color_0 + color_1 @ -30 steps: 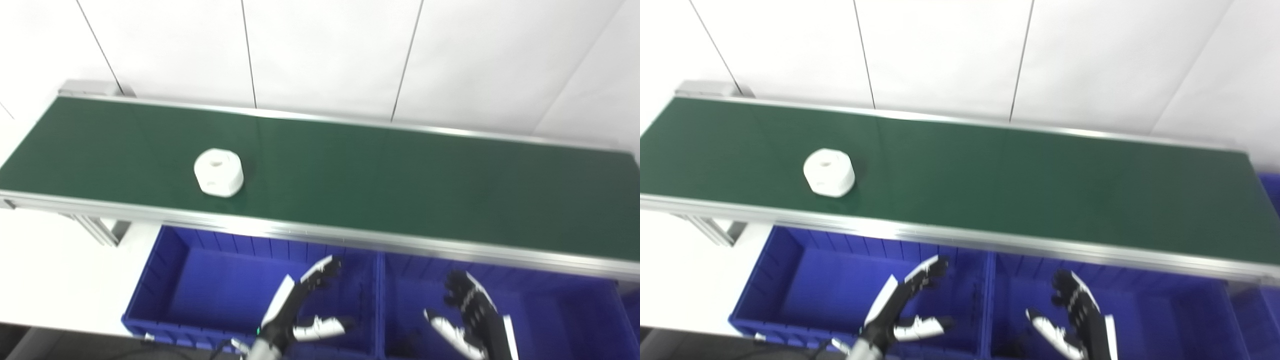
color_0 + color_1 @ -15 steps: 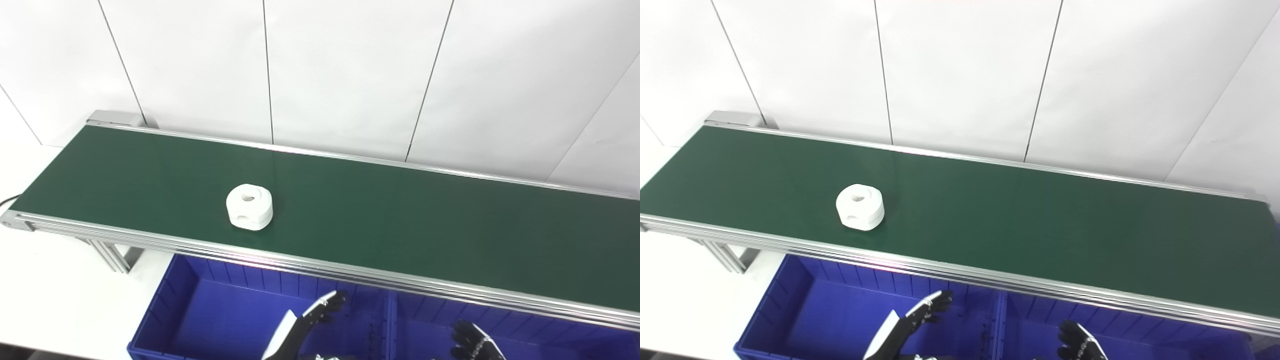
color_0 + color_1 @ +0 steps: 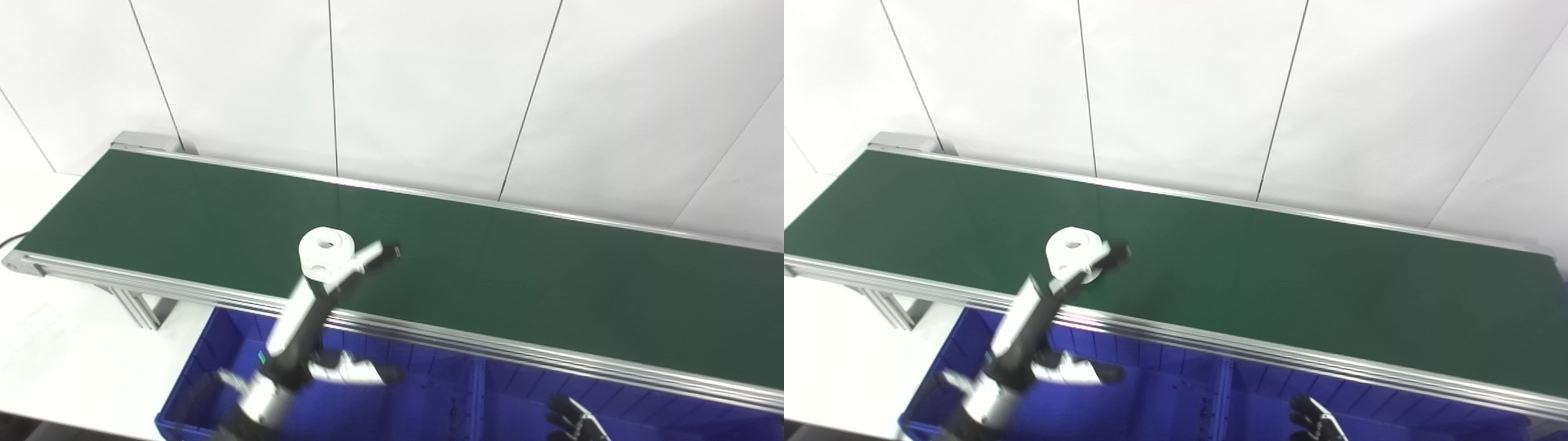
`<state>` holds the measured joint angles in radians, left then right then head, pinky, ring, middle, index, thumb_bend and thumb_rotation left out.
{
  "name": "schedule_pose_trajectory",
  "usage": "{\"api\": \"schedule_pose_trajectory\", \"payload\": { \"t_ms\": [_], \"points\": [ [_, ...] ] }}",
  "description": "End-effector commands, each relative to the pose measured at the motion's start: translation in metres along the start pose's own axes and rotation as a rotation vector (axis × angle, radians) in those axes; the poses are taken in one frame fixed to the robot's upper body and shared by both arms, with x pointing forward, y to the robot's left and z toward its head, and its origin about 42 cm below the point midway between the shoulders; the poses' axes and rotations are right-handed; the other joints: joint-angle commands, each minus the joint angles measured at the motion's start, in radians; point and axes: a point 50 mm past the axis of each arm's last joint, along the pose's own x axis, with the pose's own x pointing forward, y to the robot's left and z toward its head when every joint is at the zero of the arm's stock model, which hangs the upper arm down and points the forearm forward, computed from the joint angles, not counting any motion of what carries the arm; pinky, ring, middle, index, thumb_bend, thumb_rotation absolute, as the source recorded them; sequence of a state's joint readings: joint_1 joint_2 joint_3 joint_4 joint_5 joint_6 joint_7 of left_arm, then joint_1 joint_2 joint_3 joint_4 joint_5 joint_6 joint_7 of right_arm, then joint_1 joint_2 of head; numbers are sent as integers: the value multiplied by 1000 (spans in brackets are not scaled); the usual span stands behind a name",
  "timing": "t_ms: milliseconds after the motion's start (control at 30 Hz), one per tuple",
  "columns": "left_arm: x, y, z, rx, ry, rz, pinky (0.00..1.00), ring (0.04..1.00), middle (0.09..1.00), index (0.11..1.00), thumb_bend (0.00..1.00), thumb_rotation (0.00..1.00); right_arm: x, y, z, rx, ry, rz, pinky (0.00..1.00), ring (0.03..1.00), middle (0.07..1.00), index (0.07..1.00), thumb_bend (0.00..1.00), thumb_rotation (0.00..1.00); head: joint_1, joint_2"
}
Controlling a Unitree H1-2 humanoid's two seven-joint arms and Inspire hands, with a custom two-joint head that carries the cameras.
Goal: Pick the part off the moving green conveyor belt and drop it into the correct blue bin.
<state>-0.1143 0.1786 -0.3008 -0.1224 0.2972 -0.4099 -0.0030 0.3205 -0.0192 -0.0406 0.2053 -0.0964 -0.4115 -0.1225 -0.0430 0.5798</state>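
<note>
Part (image 3: pixel 326 252) beside left hand (image 3: pixel 318 306)

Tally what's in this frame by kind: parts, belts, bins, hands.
Parts: 1, a white part on the belt.
Belts: 1, the green belt.
Bins: 2, a left bin and a right bin, both blue.
Hands: 2, the left hand and the right hand.
Total: 6.
</note>
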Motion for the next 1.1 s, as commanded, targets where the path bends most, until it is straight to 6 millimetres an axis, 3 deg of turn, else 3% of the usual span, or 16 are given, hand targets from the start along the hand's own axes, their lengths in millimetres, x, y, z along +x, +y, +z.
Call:
{"api": "schedule_pose_trajectory", "payload": {
  "t_ms": [0,133,333,467,600,833,1067],
  "points": [
    [18,19,4,54,-46,-11,766,822,856,871,675,567,5,3,15,34,-100,-19,721,767,777,757,642,89,-12,9],
    [35,39,-5,102,-15,-38,796,853,872,884,700,546,5,8,19,51,-108,-18,734,784,794,772,632,70,-30,20],
    [78,53,-33,270,12,-144,780,844,876,891,697,406,11,13,20,28,-120,-2,724,778,806,782,618,103,-37,36],
    [100,51,-54,338,70,-209,729,822,883,902,751,368,14,16,19,29,-118,-15,712,772,796,771,616,113,-42,41],
    [114,45,-70,400,137,-269,741,835,896,912,784,381,17,18,19,37,-118,-15,711,771,799,768,613,107,-45,47],
    [129,32,-90,586,153,-356,900,895,894,911,789,318,18,19,19,22,-121,-18,720,777,792,771,617,177,-45,50],
    [138,19,-104,675,195,-425,943,919,908,914,790,308,18,21,19,32,-123,-29,709,771,786,770,620,157,-43,56]
  ]
}}
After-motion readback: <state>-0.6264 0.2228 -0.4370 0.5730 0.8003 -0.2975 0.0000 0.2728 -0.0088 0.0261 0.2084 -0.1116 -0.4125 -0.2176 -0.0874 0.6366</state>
